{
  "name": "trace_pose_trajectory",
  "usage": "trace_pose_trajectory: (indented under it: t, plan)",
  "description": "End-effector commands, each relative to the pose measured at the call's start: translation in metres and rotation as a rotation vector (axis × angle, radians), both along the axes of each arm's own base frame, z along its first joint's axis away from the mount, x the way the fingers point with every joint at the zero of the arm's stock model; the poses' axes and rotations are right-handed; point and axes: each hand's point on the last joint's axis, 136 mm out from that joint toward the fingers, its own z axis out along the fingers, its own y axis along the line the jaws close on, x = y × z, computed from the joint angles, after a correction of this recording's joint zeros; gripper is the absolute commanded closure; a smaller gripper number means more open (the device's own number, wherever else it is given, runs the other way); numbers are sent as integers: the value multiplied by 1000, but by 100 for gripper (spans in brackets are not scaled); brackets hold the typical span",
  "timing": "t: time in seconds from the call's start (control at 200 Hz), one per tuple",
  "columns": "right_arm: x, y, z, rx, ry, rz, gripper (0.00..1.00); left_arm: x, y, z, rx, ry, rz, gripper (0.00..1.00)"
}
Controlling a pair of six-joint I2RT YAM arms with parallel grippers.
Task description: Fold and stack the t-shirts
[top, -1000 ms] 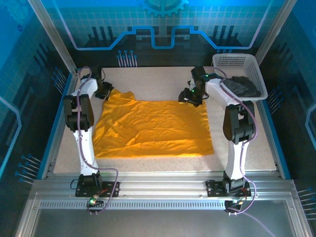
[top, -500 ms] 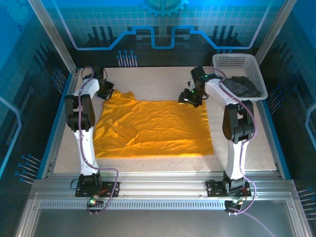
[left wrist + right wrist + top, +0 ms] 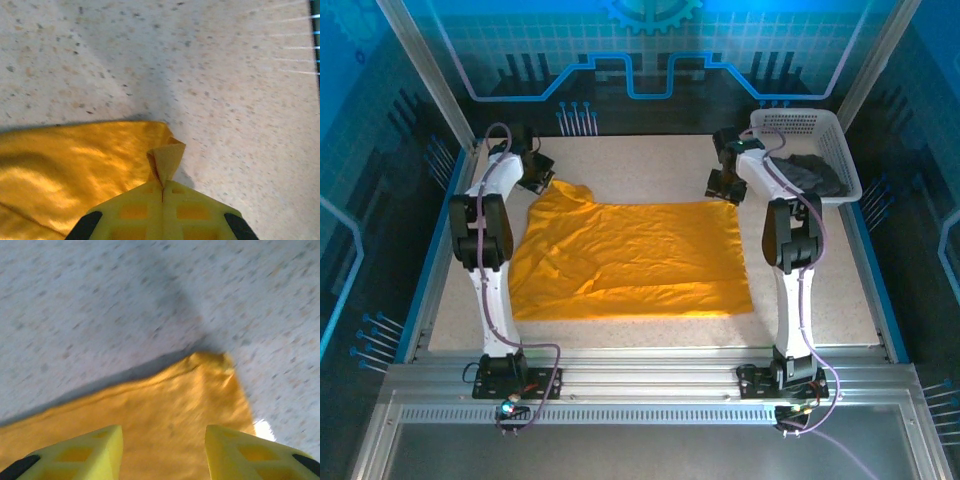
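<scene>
At the far left corner of the orange-yellow t-shirt [image 3: 630, 255], the left end effector [image 3: 162, 187] is clamped together on a small peak of the cloth, pinching it just clear of the table [image 3: 650, 165]. Over the shirt's far right corner the right end effector [image 3: 164, 440] hangs with its fingers apart, the corner lying below the gap and not gripped. That pairing looks meant to take both far corners, so the far edge can be carried toward the near hem in one even fold. The shirt itself lies spread out, nearly flat. The dark grey t-shirt [image 3: 810, 175] sits bunched in the white basket [image 3: 775, 125], beyond the orange shirt's far right corner, presumably waiting its turn.
</scene>
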Motion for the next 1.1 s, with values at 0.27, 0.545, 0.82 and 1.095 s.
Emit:
trace_pose_trajectory:
  t: [0.27,0.545,0.82,1.095]
  plan:
    - [18,-40,-36,-117,43,9,58,-17,-26,36,-34,-25,-79,100]
    - [18,-39,-43,-90,33,28,82,-22,-31,37,-50,-15,-99,100]
    - [40,-16,27,-44,-223,183,100,-54,-38,80,-41,4,-101,100]
    - [-1,7,78,-12,-321,249,100,-137,-39,101,-27,55,-87,100]
